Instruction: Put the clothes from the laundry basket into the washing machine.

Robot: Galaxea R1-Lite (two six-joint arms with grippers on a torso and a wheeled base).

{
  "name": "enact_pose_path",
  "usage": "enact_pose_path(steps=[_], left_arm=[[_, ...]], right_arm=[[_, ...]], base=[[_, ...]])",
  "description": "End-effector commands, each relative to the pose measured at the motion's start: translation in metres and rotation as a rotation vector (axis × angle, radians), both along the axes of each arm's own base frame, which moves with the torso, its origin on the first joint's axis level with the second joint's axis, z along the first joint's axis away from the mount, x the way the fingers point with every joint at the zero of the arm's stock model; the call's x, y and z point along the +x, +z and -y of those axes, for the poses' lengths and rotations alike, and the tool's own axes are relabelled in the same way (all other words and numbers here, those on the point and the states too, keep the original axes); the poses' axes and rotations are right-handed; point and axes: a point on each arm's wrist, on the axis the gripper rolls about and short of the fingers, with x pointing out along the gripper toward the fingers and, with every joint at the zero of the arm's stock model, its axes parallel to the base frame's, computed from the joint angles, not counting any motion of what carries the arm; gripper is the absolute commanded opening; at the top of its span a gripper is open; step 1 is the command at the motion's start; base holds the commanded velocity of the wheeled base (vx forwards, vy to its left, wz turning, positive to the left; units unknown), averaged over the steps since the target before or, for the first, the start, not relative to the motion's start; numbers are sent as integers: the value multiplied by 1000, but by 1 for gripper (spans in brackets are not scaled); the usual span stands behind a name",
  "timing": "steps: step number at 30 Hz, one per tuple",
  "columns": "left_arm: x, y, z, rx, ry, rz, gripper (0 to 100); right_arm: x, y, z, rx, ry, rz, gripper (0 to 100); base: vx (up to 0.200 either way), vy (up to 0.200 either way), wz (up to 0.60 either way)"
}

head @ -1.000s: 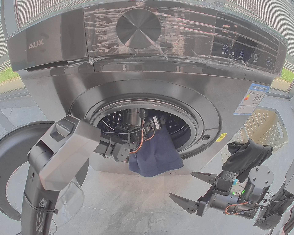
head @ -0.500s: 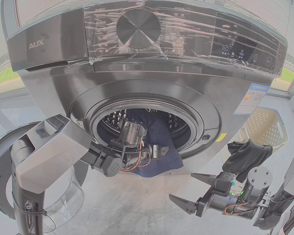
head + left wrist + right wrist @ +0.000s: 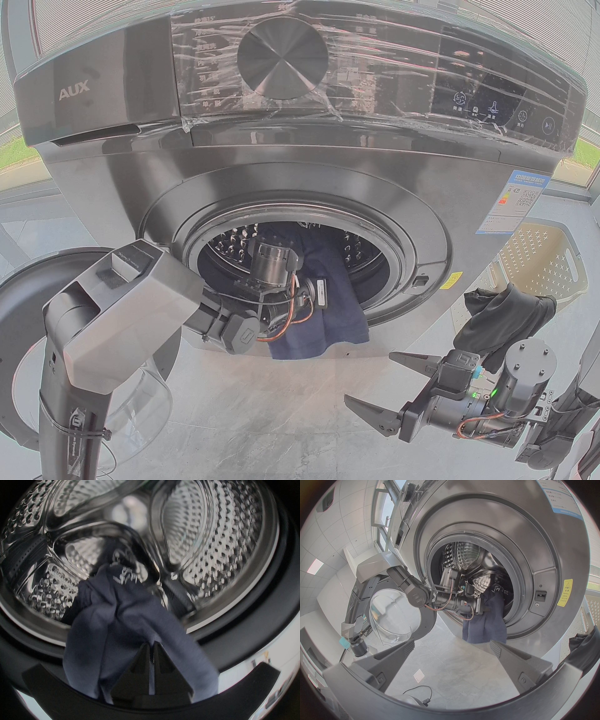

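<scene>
One navy garment, clamped in the left pincer, hangs half out of the washing machine; one black garment waits lower right, near the open right pincer.

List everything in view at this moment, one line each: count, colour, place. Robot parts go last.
dark grey metal front-loading washing machine: one, dark grey, straight ahead, door open.
round glass-windowed door: one, dark rim and clear glass, swung open at the machine's left.
perforated steel drum: one, silver, inside the opening.
navy blue cloth garment: one, navy, draped over the drum's lip, partly inside, partly hanging outside.
cream perforated plastic laundry basket: one, cream, on the floor right of the machine.
black cloth garment: one, black, hung over the basket's near rim.
left gripper: one, black, at the drum's mouth, shut on the navy garment.
right gripper: one, black, open, high above the floor.
</scene>
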Motion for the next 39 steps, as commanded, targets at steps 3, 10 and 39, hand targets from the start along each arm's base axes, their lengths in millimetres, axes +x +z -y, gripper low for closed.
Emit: enact_pose_path(steps=[3, 10, 39], left_arm=[[21, 41, 11, -202, 66, 123, 0], [46, 59, 10, -288, 138, 258, 0], [13, 2, 2, -38, 100, 21, 100]], right_arm=[[1, 1, -1, 4, 1, 4, 100], [1, 1, -1, 5, 1, 5, 100], [1, 1, -1, 5, 0, 3, 100]], base=[[0, 0, 0], [0, 0, 0], [0, 0, 0]])
